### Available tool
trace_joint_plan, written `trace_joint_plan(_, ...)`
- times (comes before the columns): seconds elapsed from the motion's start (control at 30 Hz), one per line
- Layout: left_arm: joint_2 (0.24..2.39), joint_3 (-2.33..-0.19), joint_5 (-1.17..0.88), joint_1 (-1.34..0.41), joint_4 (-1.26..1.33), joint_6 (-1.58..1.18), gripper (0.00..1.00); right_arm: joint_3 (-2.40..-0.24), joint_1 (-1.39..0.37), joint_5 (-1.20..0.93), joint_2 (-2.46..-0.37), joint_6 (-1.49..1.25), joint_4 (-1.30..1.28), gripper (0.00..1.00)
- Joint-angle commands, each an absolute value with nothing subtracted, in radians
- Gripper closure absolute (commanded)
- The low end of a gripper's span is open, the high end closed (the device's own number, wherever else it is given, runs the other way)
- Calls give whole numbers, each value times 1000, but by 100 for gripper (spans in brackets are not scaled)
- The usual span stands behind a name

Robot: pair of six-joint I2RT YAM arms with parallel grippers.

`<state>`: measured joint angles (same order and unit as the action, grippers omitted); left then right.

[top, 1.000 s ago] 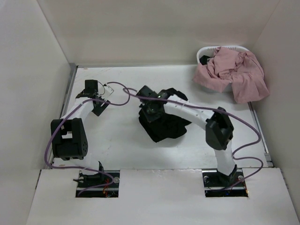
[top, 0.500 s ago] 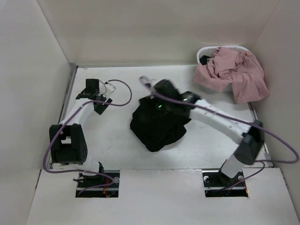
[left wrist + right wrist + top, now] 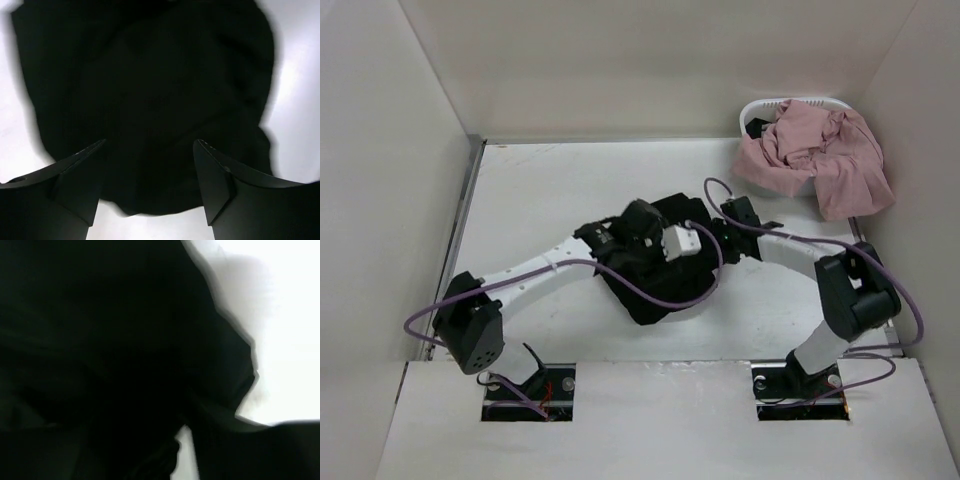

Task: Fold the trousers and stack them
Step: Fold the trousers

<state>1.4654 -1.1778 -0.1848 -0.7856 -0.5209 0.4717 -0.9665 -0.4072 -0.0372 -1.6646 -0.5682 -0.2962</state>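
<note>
The black trousers [image 3: 660,280] lie crumpled in a heap at the middle of the table. My left gripper [image 3: 655,240] reaches in from the left and hovers over the heap. In the left wrist view the left gripper [image 3: 150,143] is open and empty, its fingers [image 3: 220,175] spread above the black trousers [image 3: 150,75]. My right gripper [image 3: 717,235] is at the heap's right edge. The right wrist view is blurred and almost filled by the black cloth [image 3: 100,340], so its fingers cannot be made out.
A white basket [image 3: 760,108] at the back right holds a pile of pink clothes [image 3: 815,150] that spills over its rim. White walls close in the table on three sides. Purple cables loop off both arms.
My left arm has swung from the far left of the table to over the trousers. My right arm has drawn back from above the heap to its right edge. The heap has shifted slightly.
</note>
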Motion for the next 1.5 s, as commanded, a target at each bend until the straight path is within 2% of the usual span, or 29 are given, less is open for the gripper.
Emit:
trace_joint_plan(0.0, 1468, -1091, -255, -861, -588, 449, 34, -829, -427, -60, -1573, -702, -177, 54)
trace_joint_plan(0.07, 1453, -1004, -209, -858, -575, 497, 34, -726, -452, -54, -1514, -785, -141, 68)
trace_joint_plan(0.1, 1444, -962, -181, -846, -569, 526, 34, -677, -467, -51, -1479, -828, -121, 71)
trace_joint_plan(0.3, 1402, -786, 1, -759, -444, 685, 34, -499, -599, 28, -1284, -1038, -94, 78)
trace_joint_plan(0.47, 1399, -781, 19, -656, -370, 733, 32, -472, -663, 55, -1247, -1098, -95, 75)
trace_joint_plan(0.6, 1367, -804, -17, -643, -429, 713, 32, -488, -599, 57, -1229, -1014, -89, 71)
trace_joint_plan(0.7, 1333, -808, -31, -643, -480, 690, 31, -541, -547, 41, -1169, -919, -162, 67)
trace_joint_plan(0.9, 1270, -836, -9, -621, -535, 654, 31, -644, -434, 55, -956, -792, -405, 51)
trace_joint_plan(1.03, 1229, -961, -11, -588, -597, 594, 31, -713, -351, 38, -897, -724, -486, 32)
trace_joint_plan(1.1, 1210, -1044, -9, -558, -609, 551, 31, -748, -308, 25, -896, -680, -509, 16)
trace_joint_plan(1.13, 1197, -1084, -8, -532, -603, 522, 31, -773, -286, 14, -905, -654, -528, 0)
trace_joint_plan(1.2, 1168, -1162, -3, -448, -575, 445, 30, -834, -248, 5, -929, -594, -587, 0)
trace_joint_plan(1.3, 1115, -1229, 38, -232, -487, 307, 27, -913, -193, 37, -948, -506, -679, 0)
trace_joint_plan(1.47, 1042, -1163, 71, 124, -373, 210, 23, -953, -64, 64, -933, -448, -732, 0)
